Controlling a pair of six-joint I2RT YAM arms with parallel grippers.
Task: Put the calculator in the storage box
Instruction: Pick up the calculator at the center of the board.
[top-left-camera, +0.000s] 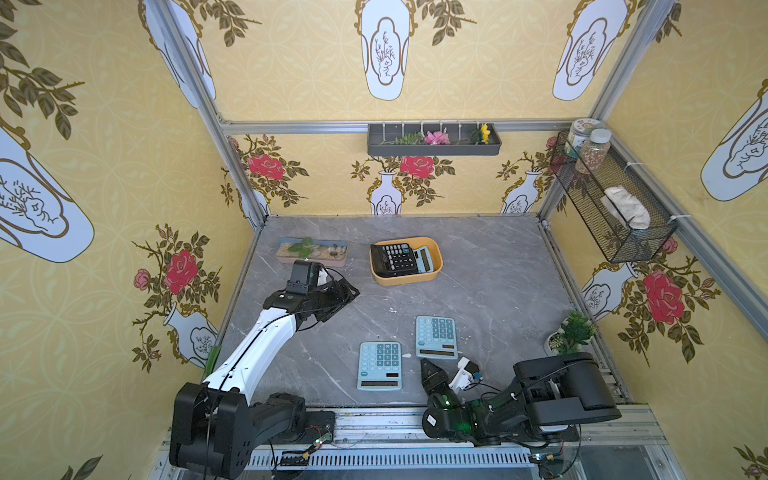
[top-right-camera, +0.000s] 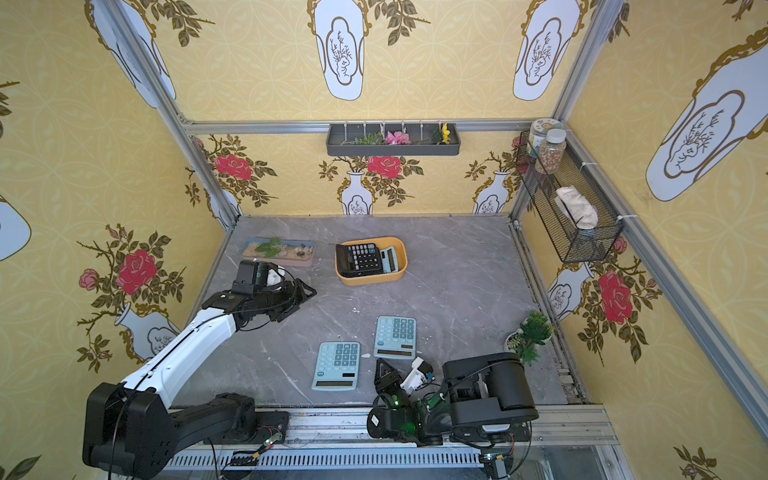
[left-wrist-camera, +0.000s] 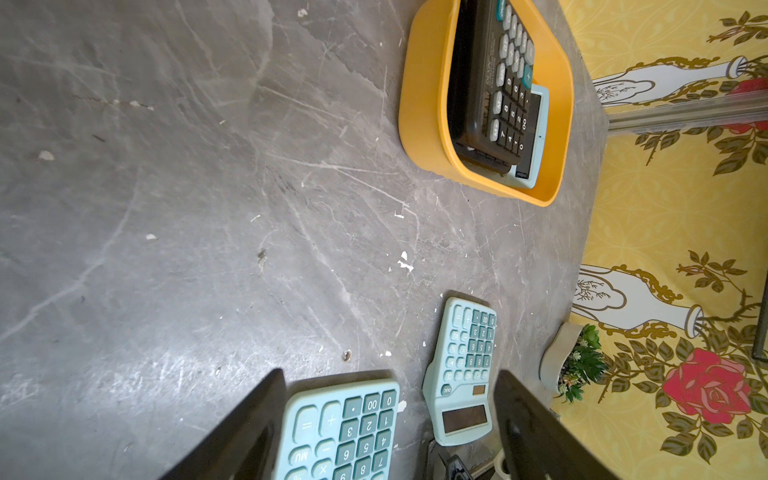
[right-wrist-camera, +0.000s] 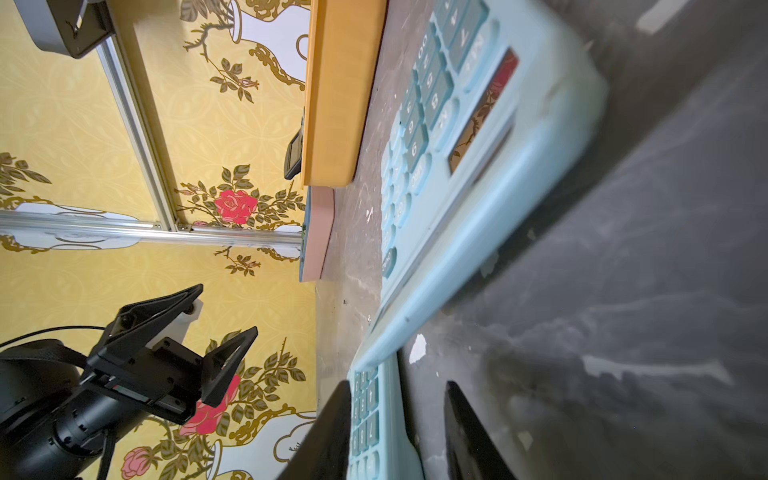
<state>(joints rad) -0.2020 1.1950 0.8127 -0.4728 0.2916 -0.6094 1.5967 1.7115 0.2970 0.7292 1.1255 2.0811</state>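
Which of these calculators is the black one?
The black calculator in the yellow-orange storage box, resting on a light blue calculator; the two calculators outside are light blue.

Toward 6 o'clock on the table (top-left-camera: 490, 282), the nearer blue calculator (left-wrist-camera: 340, 432) shows keys marked 00, 0, 1, 2, 3, 4, 5, 7, 8, MU, + and =. The farther blue calculator (left-wrist-camera: 463, 374), at its 1 o'clock, carries 00, 0, 7, 8, 9. In the storage box (left-wrist-camera: 424, 108) at 12 o'clock, the black calculator (left-wrist-camera: 494, 91) has keys 0 to 9 and 00. Its printed name line is too blurred to read.
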